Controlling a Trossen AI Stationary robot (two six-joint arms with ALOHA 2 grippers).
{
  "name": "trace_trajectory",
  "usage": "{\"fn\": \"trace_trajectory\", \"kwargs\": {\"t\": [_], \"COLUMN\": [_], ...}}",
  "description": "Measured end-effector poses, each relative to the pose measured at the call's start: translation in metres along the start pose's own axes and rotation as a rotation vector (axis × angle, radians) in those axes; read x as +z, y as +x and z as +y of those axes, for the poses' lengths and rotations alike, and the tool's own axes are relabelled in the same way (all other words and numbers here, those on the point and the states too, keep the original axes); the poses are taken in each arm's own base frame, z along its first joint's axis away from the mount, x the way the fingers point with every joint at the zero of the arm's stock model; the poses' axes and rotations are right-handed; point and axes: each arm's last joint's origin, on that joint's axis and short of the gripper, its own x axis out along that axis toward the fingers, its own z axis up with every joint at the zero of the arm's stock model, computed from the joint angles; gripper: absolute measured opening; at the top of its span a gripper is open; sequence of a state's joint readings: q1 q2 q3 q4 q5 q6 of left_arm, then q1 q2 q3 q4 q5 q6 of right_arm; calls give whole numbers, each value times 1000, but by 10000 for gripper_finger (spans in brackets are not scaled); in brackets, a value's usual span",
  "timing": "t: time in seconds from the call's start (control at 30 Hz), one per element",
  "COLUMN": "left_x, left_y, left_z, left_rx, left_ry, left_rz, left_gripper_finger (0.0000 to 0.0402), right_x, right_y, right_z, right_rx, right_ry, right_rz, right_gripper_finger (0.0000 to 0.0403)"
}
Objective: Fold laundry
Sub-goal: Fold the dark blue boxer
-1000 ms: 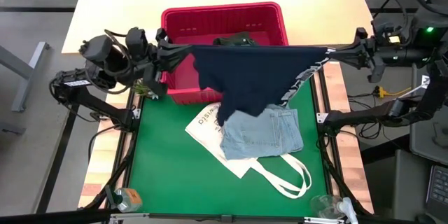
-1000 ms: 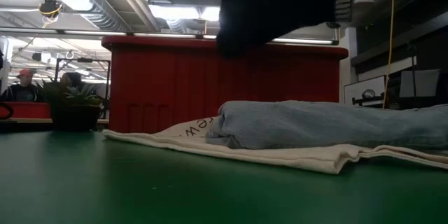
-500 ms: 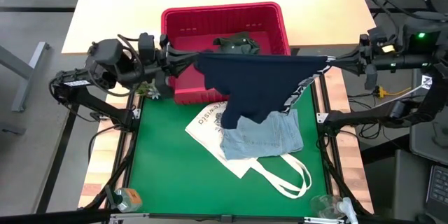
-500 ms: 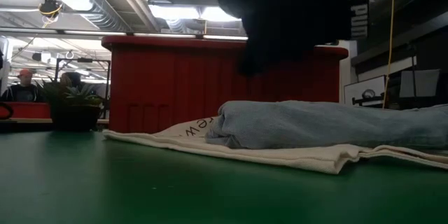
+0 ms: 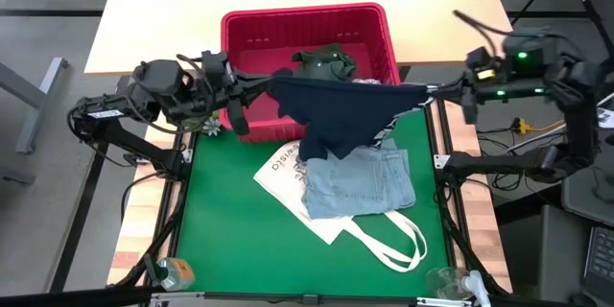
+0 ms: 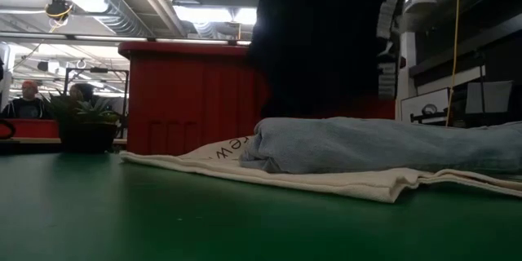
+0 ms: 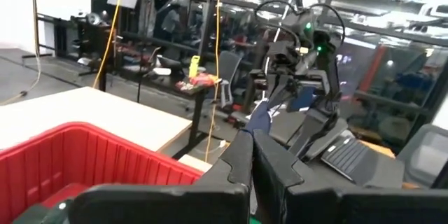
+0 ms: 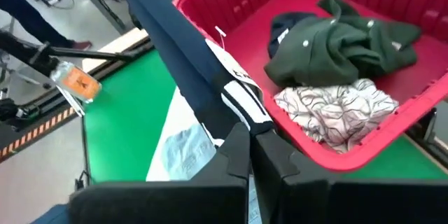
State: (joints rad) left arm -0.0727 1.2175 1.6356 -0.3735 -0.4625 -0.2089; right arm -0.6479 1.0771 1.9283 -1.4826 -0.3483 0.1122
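Above the red basket (image 5: 251, 34), your left gripper (image 5: 236, 87) and right gripper (image 5: 434, 89) were each clamped tight on the navy garment (image 5: 336, 110), stretching it flat for folding.

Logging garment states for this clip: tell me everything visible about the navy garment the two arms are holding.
The navy garment is soft, dark blue fabric with a white-printed band along one edge. It is stretched between the left end effector and the right end effector, both shut on its top edge. It hangs in the air over the near side of the red basket, its lower part drooping toward the denim garment on the green mat.
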Motion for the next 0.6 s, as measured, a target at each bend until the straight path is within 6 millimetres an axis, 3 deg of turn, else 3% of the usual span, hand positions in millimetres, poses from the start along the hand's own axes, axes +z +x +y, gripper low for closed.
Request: {"fn": "trace_trajectory", "kwargs": {"t": [0.13, 0.3, 0.6], "left_x": [-2, -17, -49], "left_y": [0, 9, 42], "left_z": [0, -1, -16], "left_rx": [2, 20, -69], "left_ry": [10, 1, 24], "left_rz": [23, 123, 266], "left_gripper_finger": [0, 0, 0], "right_x": [-6, -19, -23], "right_y": [14, 16, 12], "right_z": [-9, -18, -18], "right_rx": [-99, -336, -365], "right_ry": [-6, -11, -10], "right_rz": [43, 129, 138], "right_gripper_finger": [3, 3, 3]}}
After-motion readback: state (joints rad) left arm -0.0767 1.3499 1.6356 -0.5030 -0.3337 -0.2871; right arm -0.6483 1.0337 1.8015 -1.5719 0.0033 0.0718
